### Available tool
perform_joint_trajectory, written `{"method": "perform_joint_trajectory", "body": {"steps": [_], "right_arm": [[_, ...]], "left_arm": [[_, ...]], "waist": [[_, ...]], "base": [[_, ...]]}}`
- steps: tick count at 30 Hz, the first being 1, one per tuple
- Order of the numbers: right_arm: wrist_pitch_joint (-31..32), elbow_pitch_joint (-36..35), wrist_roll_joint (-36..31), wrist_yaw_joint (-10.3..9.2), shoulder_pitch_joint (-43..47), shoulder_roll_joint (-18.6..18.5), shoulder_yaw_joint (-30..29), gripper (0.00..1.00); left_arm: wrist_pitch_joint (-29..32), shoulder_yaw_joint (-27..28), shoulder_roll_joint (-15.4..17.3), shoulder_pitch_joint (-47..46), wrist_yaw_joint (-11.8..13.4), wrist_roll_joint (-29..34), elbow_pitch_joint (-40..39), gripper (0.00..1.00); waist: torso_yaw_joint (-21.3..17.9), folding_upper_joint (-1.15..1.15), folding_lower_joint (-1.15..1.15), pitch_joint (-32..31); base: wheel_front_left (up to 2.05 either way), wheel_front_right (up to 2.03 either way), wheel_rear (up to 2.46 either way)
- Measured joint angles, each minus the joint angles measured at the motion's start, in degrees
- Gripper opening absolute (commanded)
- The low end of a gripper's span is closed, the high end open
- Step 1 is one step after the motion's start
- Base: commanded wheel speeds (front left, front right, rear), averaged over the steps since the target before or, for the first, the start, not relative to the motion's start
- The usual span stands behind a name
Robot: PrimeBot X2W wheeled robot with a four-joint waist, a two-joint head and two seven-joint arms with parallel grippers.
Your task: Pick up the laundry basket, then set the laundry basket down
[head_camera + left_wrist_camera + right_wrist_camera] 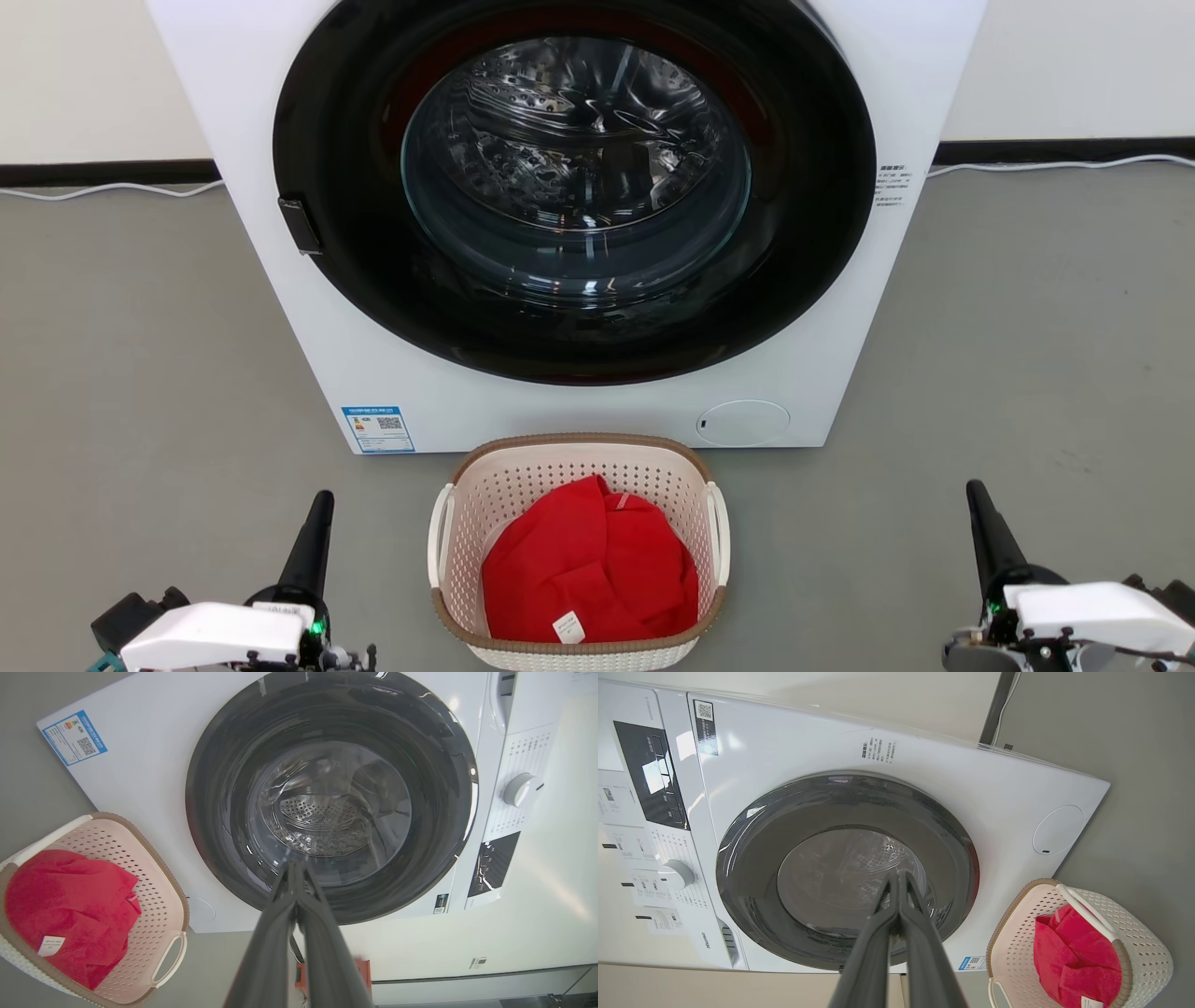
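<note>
Two claws [323, 498] [974, 487], laundry basket [523, 483] between.

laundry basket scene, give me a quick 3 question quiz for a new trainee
1. True or false: the laundry basket stands on the floor in front of the washing machine.
2. What colour is the garment lying in the basket?
3. The left hand and right hand are: A) both shut, clear of the basket; B) both open; C) gripping the handles.
Key: 1 true; 2 red; 3 A.
</note>
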Motion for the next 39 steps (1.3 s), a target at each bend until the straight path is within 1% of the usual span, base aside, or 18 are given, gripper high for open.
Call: {"method": "perform_joint_trajectory", "body": {"steps": [21, 39], "right_arm": [[3.4, 0.0, 12.8, -0.01, -1.0, 0.0, -1.3, 0.0], [3.7, 0.0, 13.0, -0.01, -1.0, 0.0, -1.6, 0.0]], "left_arm": [[3.4, 2.2, -1.4, -1.5, 0.0, -10.5, 0.1, 0.0], [3.4, 2.5, -1.6, -1.5, 0.0, -10.8, 0.2, 0.0]], "waist": [[0.2, 0.0, 0.0, -0.2], [0.2, 0.0, 0.0, -0.2]], "base": [[0.0, 0.0, 0.0], [0.0, 0.0, 0.0]]}}
